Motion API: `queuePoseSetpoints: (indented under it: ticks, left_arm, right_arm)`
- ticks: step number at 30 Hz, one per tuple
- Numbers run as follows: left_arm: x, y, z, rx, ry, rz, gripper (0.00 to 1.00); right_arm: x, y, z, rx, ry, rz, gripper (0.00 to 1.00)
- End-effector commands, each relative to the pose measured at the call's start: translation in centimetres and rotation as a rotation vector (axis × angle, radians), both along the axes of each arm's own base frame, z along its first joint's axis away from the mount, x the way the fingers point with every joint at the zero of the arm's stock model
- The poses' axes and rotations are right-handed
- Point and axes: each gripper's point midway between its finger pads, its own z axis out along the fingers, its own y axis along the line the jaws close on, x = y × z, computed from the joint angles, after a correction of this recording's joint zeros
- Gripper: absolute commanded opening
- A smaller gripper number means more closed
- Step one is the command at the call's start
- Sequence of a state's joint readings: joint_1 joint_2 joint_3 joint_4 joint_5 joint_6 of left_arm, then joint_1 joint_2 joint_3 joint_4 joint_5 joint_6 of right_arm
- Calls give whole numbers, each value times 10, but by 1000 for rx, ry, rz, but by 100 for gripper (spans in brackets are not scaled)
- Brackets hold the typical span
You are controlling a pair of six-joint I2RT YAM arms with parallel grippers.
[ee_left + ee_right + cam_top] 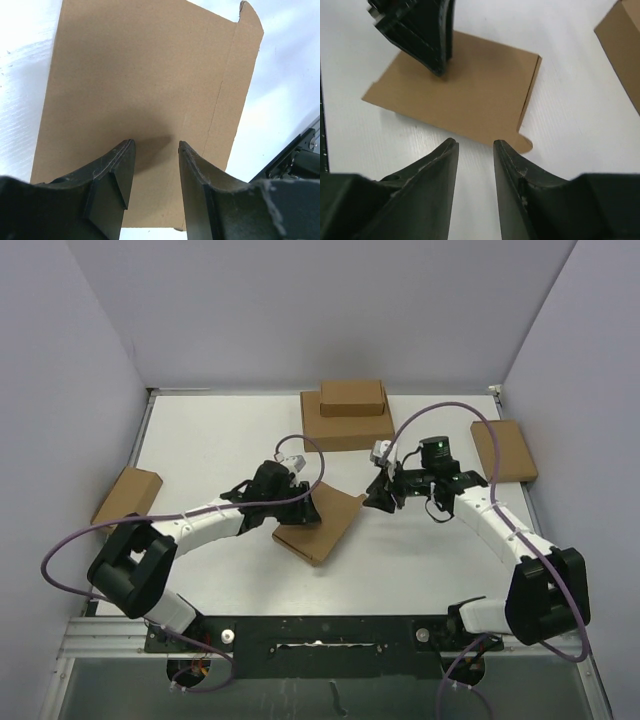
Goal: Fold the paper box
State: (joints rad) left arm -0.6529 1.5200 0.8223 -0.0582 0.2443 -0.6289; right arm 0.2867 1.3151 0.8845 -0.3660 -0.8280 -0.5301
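2 pincers, both parted and holding nothing: we see the left pincer (155, 145) over the paper box (330, 527), lying at mid-table (420, 565). The right pincer (475, 142) hovers just beside its edge.

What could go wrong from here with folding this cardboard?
The left gripper is open and only seems to rest on the paper box, so the sheet may slide on the smooth table when pushed. The side flap sticks up, but the right gripper, also open, might fail to get under it. The two grippers are close and could collide.
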Motion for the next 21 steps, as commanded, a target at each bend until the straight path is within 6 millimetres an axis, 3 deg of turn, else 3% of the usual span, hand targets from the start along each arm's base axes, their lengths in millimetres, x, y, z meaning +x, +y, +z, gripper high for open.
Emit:
queuePoseSetpoints:
  ticks: [1,6,8,13,21]
  left_arm:
    - [1,-6,-8,-12,5,-8,38]
    - [-1,-7,-15,-9,22,-8,38]
    - [0,-7,-17,-8,25,-6,38]
    - [0,-7,-22,0,33,-7,38]
    - [-3,-5,-35,18,64,-11,38]
  right_arm:
    - [-11,30,32,160,139,100,28]
    - [7,51,-7,105,329,71,6]
    - [15,54,-25,63,383,49,2]
    - [22,57,-56,-17,457,29,0]
    - [25,49,-85,-103,502,-17,1]
